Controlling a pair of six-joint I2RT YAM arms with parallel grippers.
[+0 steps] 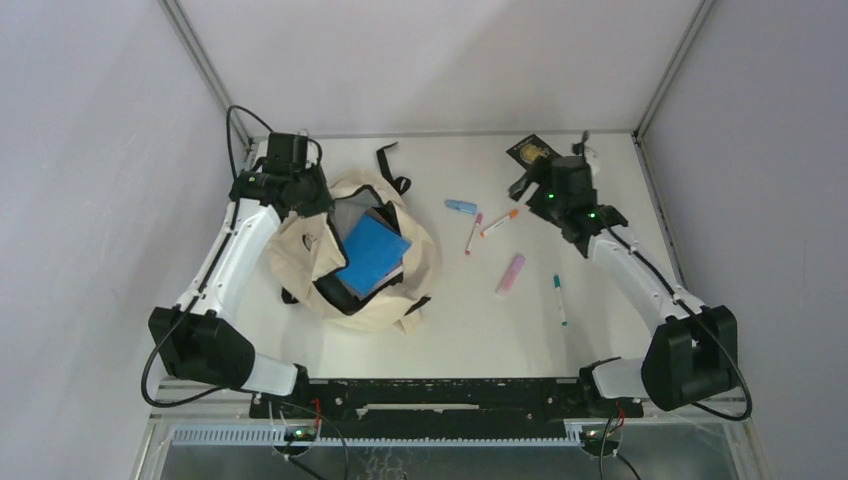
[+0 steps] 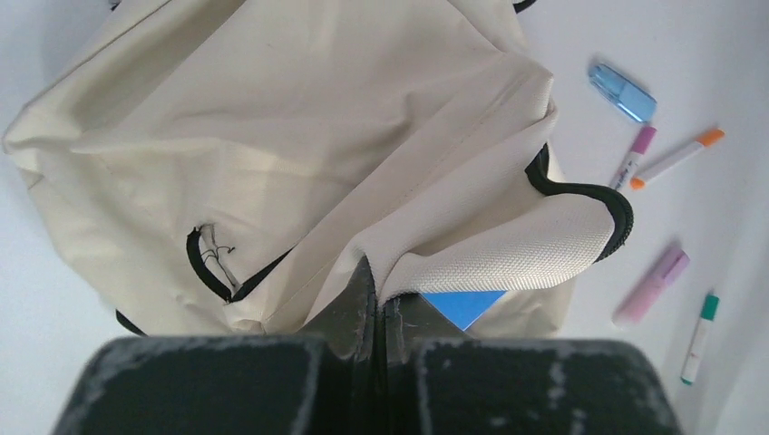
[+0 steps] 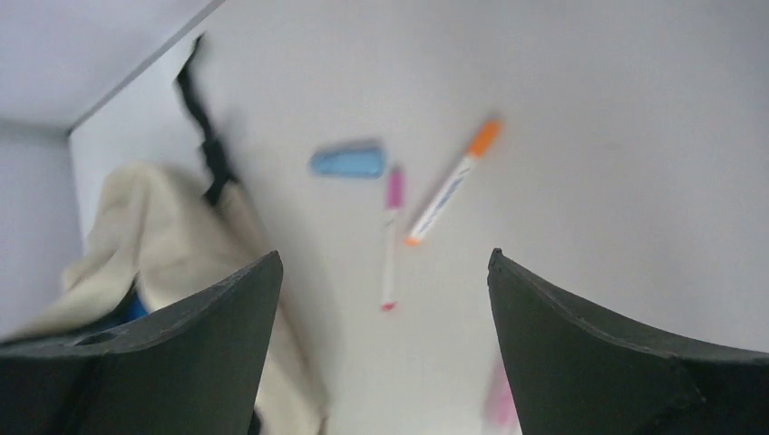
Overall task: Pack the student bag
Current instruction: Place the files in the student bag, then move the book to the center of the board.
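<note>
The student bag (image 1: 295,250) slumps on the left half of the table (image 1: 470,330), mouth open upward, a blue notebook (image 1: 372,252) lying inside. It is soft, light cloth that sags wherever it is unsupported. The black-trimmed rim of the opening is therefore the sound place to hold, since the body fabric would only bunch. The left gripper (image 2: 376,290) is closed narrow at that rim, seemingly pinching a fold of cream fabric, though its fingertips hide the contact. The right gripper (image 3: 383,258) stands wide and empty above the orange-capped marker (image 3: 451,186), well apart from the bag.
</note>
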